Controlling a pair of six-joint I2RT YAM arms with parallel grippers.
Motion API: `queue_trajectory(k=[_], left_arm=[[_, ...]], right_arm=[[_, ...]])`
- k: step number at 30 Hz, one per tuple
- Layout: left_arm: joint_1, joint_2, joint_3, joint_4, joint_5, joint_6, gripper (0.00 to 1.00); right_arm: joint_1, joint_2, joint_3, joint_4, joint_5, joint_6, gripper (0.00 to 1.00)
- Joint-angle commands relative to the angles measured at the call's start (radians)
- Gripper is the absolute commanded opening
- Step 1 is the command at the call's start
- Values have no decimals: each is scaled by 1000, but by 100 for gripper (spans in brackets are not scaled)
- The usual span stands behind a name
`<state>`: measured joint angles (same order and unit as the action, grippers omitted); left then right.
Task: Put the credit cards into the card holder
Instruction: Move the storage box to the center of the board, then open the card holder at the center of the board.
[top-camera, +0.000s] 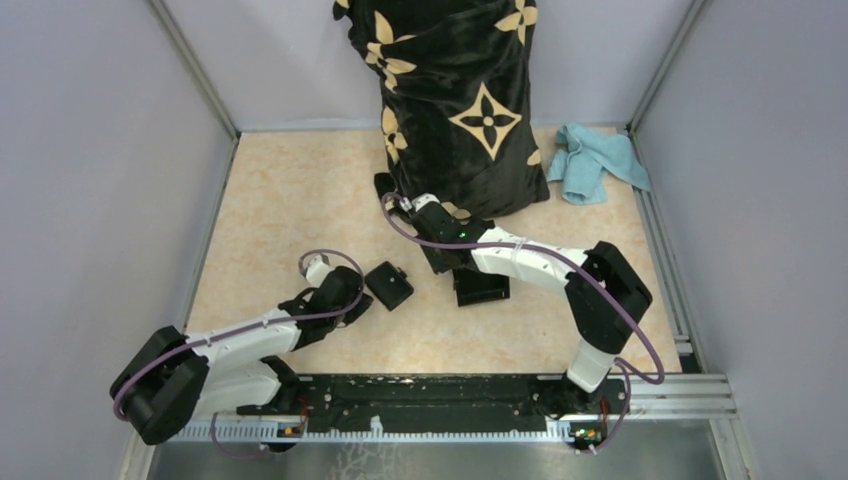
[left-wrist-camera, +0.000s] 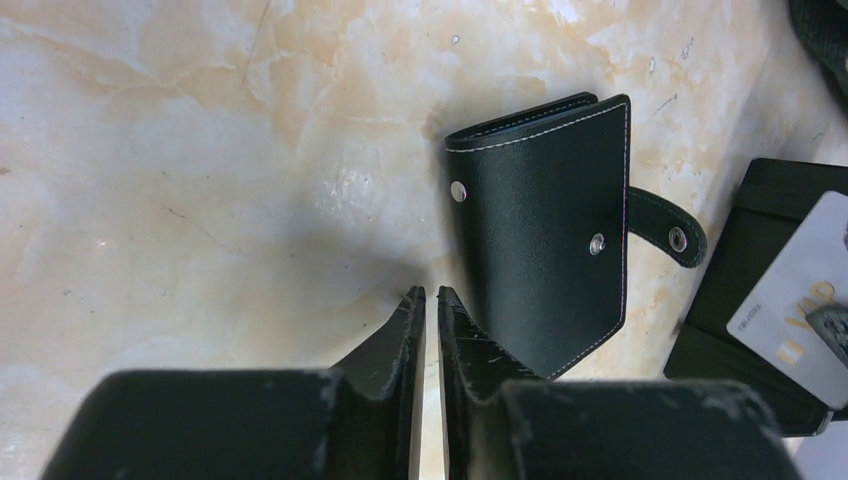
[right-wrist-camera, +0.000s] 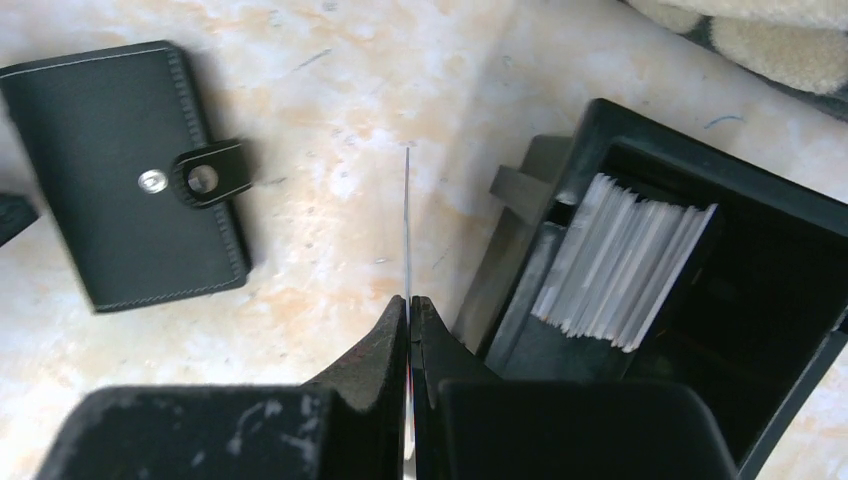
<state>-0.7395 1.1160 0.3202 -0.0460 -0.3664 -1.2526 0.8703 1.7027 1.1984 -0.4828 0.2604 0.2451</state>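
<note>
The holder (top-camera: 389, 285) lies closed and flat on the surface (top-camera: 290, 190), near the middle, with its strap tab (left-wrist-camera: 665, 226) unsnapped. The left gripper (left-wrist-camera: 431, 292) sits low just left of the holder, close to its near corner. Its jaws are drawn almost together with only a thin slit between them and nothing in it.

The right gripper (right-wrist-camera: 410, 298) hangs to the right of the holder, over the gap between it and a black box (right-wrist-camera: 700, 180). Its jaws are pinched on one card (right-wrist-camera: 407, 220), which is seen edge-on as a thin line pointing away from the fingertips. In the box a stack of pale cards (right-wrist-camera: 620, 260) stands on edge, leaning.

At the far side stands a black bag (top-camera: 460, 100) with gold flowers, and a blue cloth (top-camera: 595, 160) lies to its right.
</note>
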Motion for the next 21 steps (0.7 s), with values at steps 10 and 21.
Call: queue_trajectory(k=[10,21], left_arm=[[-1,103,67,-76,-77,4,15],[-1,102,32,-61,-95,-69,15]], right_arm=[[83,-60,84,24,-141,-39,0],[95,2,95,64,-212,-10,0]])
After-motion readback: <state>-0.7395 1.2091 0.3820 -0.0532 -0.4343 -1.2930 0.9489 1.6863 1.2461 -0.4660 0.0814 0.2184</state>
